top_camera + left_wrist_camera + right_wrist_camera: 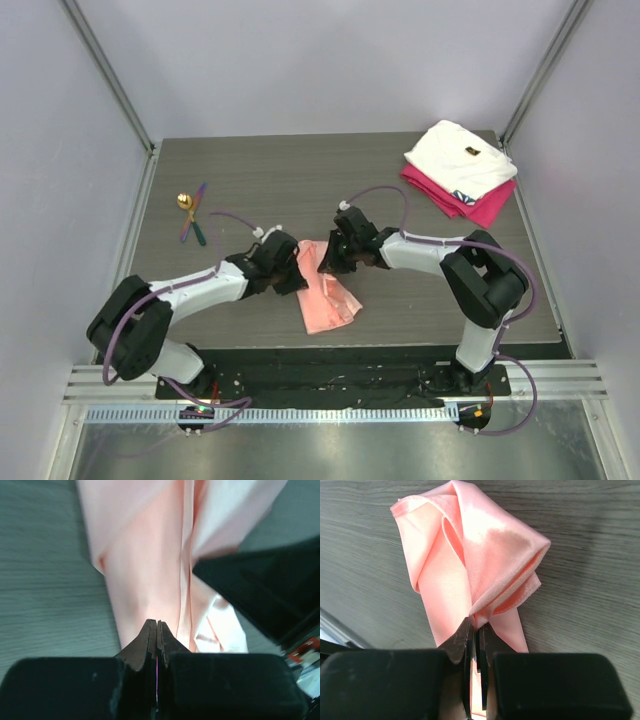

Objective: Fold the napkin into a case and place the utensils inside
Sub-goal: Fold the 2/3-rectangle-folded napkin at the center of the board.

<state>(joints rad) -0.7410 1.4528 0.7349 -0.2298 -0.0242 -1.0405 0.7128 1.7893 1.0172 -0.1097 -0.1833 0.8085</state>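
Note:
The salmon-pink napkin point(328, 300) lies bunched on the grey table point(300, 180) between my two grippers, its upper end lifted. My left gripper point(296, 268) is shut at the napkin's left edge. In the left wrist view point(157, 622) a thin pink strip shows between its closed jaws and the cloth point(145, 555) runs away from the tips. My right gripper point(325, 262) point(479, 622) is shut on a folded hem of the napkin point(470, 555), which bulges up in a loop. The utensils point(191, 215), a gold-bowled spoon with purple and green handles, lie apart at the far left.
A folded white cloth point(460, 158) rests on a folded magenta cloth point(480, 205) at the back right corner. The right arm's black body point(270, 590) shows close by in the left wrist view. Metal rails run along the table's near edge point(330, 385).

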